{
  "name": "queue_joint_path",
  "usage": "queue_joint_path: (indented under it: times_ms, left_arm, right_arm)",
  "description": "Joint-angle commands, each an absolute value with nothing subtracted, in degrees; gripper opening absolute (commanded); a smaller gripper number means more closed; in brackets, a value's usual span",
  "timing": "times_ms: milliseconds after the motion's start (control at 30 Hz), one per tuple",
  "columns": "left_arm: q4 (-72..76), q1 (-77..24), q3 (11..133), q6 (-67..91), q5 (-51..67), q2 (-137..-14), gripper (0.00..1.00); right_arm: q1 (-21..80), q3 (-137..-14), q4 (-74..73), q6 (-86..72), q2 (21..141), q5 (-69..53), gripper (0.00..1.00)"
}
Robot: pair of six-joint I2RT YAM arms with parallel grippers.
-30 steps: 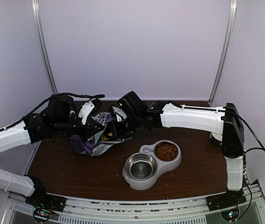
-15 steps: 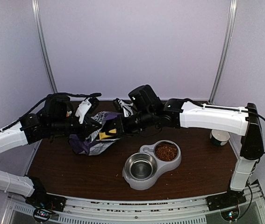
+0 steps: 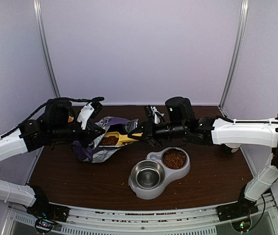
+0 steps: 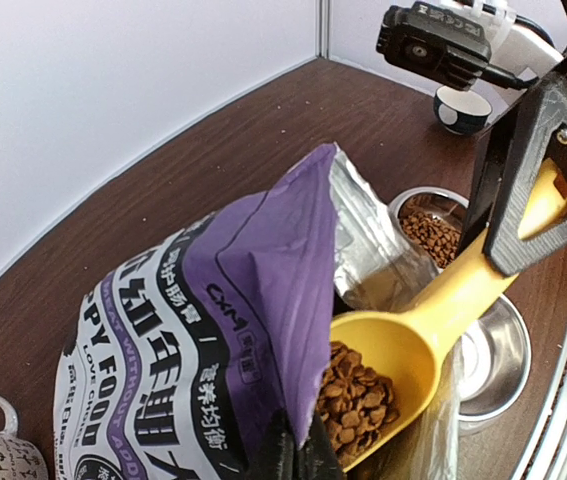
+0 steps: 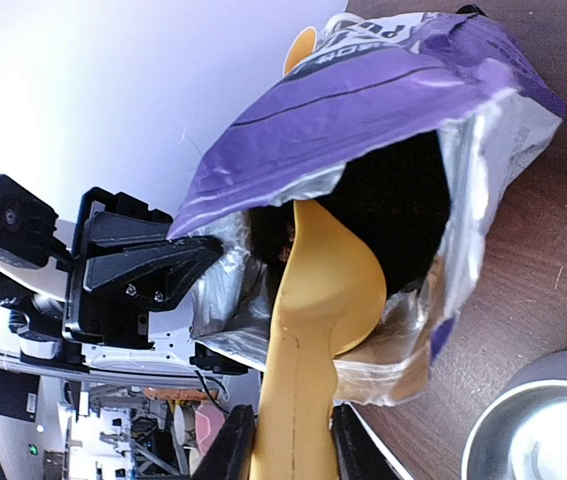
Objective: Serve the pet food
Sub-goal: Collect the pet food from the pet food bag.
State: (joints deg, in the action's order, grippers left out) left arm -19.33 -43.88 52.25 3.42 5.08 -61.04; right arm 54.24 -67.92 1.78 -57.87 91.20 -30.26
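The left gripper (image 4: pixel 296 455) has its jaws closed on the purple edge of the bag (image 4: pixel 193 340), holding the mouth up and open; should that pinch slip, the bag would likely slump against the scoop and knock the load out. The yellow scoop (image 4: pixel 403 340) sits at the bag mouth, its cup heaped with pet food (image 4: pixel 353 400) and its rim close to the foil lip, so a snag on withdrawal is the first hazard. The right gripper (image 5: pixel 285 445) has its jaws clamped on the scoop's handle end, a long lever: any roll of the wrist in transit would probably shed pellets onto the worktop (image 3: pixel 80 181). The double bowl (image 3: pixel 153 155) lies near, its right compartment (image 3: pixel 174 159) already holding kibble and the left one (image 3: pixel 147 175) bare; tipping early risks overfilling the right compartment.
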Motion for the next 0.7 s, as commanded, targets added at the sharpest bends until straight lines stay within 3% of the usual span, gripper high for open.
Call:
queue_joint_path:
  times_ms: [0, 667]
  left_arm:
    - [-15.7, -43.6, 52.4, 3.4, 3.5, -60.2, 0.0]
    - [-16.2, -43.6, 52.8, 3.4, 2.5, -61.4, 0.0]
  right_arm:
    - [52.5, -63.1, 11.5, -64.4, 87.0, -32.7, 0.0]
    - [48.3, -45.4, 26.6, -74.8, 76.1, -34.3, 0.0]
